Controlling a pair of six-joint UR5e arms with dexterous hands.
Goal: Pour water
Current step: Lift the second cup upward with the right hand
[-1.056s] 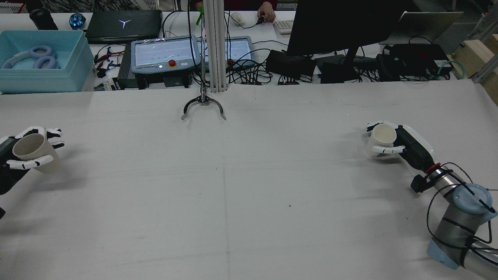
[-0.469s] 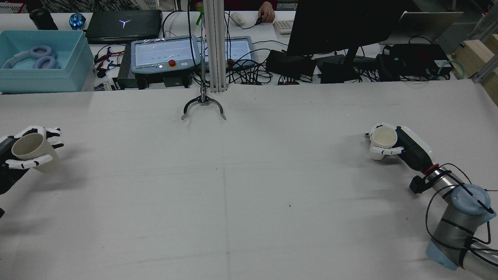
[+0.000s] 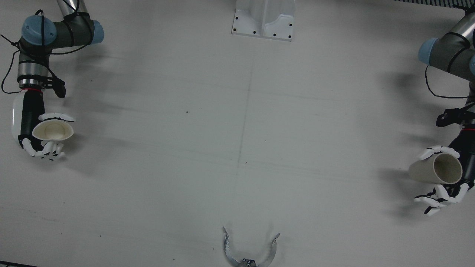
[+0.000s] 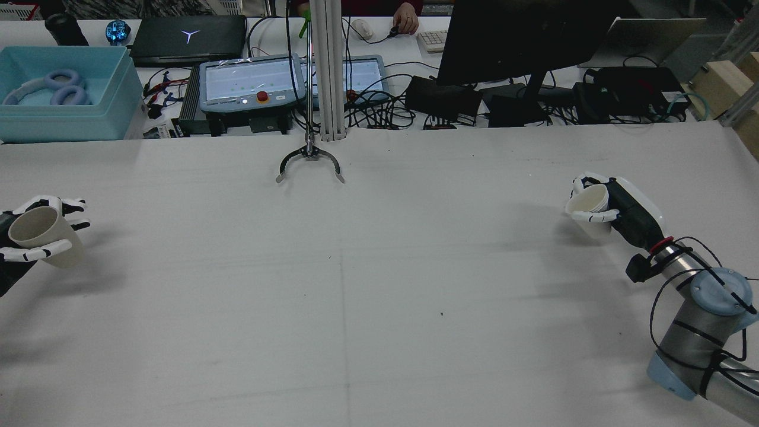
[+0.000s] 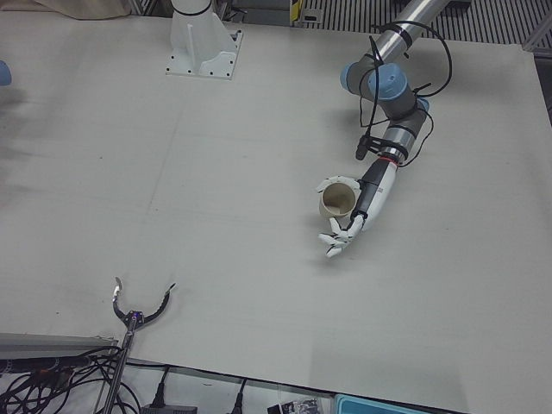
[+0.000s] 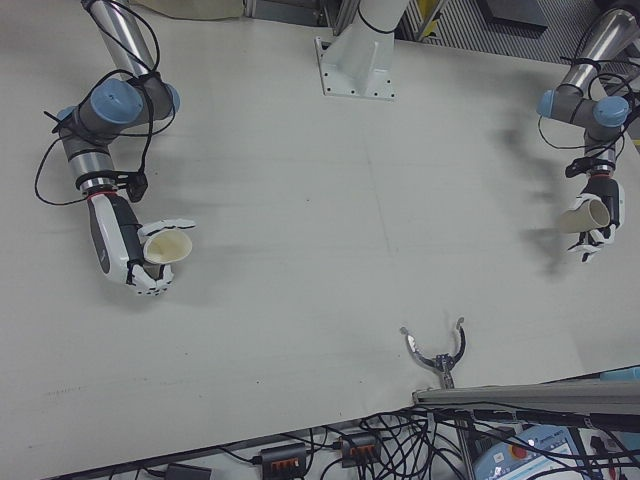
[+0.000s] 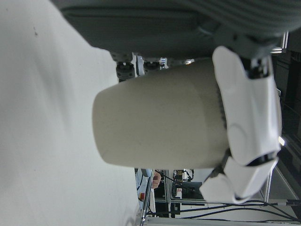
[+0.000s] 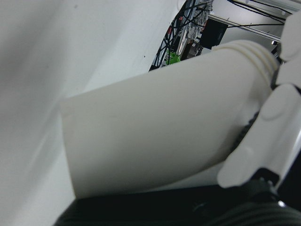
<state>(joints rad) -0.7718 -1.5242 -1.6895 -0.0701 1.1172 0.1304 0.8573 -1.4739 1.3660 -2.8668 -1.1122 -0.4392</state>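
My left hand [image 4: 24, 254] is shut on a beige paper cup [image 4: 41, 234] at the table's far left in the rear view. The cup is held off the surface and leans, as the front view shows [image 3: 436, 168]. My right hand [image 4: 619, 210] is shut on a white cup [image 4: 588, 204] at the far right, also raised, its mouth tipped toward the table's middle [image 3: 52, 131]. In the left hand view the beige cup [image 7: 155, 122] fills the frame under white fingers [image 7: 244, 108]. The right hand view shows the white cup [image 8: 155, 136]. Neither cup's contents can be seen.
A metal claw tool [image 4: 309, 163] hangs at the table's far edge, in the middle. The arms' pedestal [image 3: 264, 18] stands between the arms. Behind the table are teach pendants, a monitor, a blue box [image 4: 62, 95] and a person's hand [image 4: 406, 18].
My right hand has raised the white cup, moved it slightly right and tipped its mouth toward the centre. My left hand has drifted left with the beige cup.
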